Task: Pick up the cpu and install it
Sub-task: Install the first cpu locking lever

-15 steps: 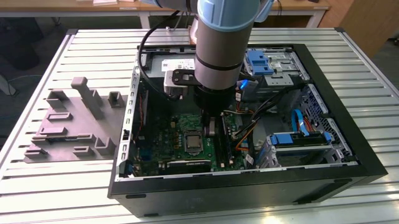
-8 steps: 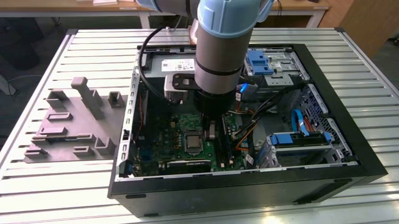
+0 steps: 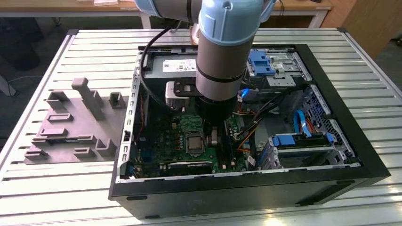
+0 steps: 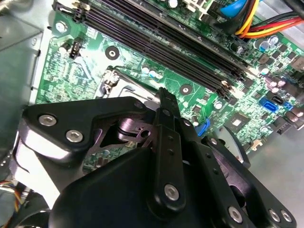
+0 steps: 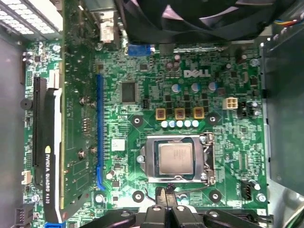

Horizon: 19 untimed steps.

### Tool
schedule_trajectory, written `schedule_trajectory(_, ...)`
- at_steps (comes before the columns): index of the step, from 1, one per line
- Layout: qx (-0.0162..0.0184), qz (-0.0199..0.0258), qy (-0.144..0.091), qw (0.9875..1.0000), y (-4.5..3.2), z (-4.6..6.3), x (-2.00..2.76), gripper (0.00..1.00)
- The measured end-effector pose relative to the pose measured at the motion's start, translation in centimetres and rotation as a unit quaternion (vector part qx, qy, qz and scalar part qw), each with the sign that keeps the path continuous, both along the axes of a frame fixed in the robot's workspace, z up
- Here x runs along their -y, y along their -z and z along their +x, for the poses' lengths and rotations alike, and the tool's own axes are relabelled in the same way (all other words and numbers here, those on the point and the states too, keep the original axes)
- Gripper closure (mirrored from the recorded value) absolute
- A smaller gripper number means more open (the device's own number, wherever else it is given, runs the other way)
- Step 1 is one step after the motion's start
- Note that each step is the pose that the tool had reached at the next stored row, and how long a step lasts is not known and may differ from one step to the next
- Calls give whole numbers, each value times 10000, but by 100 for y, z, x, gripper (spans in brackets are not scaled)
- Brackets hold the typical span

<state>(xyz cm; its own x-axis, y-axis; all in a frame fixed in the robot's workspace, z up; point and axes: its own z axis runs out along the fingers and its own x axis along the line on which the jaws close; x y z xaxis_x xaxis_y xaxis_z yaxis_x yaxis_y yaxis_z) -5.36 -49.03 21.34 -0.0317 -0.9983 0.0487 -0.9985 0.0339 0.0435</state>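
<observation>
I am seeing the cpu (image 5: 175,158) sitting in its socket just above my narrowed, empty pincer (image 5: 166,197), mid-frame.

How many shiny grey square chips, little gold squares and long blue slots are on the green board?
In the first wrist view:
Silvery-grey square cpu: 1
Small gold square parts: 3
Long blue plastic slot: 1
Total: 5
</observation>
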Motion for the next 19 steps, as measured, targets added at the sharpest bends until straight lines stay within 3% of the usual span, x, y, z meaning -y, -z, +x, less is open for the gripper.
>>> schedule_trajectory(15,0,0,-270,9996,124,-6,80,89)
schedule_trajectory(19,4,1,-308,9995,137,-5,83,89)
